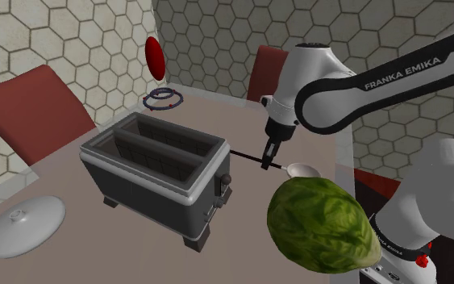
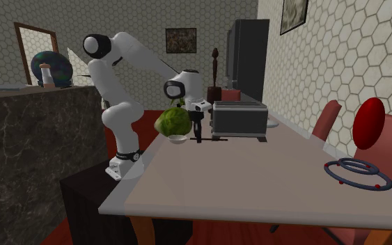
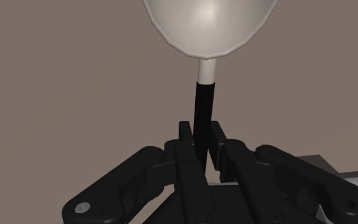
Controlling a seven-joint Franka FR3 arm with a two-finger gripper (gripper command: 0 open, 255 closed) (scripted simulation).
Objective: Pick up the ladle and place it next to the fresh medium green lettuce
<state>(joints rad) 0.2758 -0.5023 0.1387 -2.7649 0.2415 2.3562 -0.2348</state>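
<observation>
Home kitchen-diner, by the look. Hexagon-tiled walls [image 1: 217,32], red chairs [image 1: 31,105] round a worktop [image 2: 257,181], a twin-basket appliance [image 1: 156,165] with a pot lid [image 1: 23,226] at its eight o'clock. Framed pictures [image 2: 181,40] and a marble counter [image 2: 34,139] beyond.

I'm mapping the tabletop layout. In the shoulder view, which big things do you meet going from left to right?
From the left: white lid → grey boxy appliance → green lettuce.

Even, soft light with faint shadows; a pale sheen on the bowl of the ladle [image 3: 209,28].
</observation>
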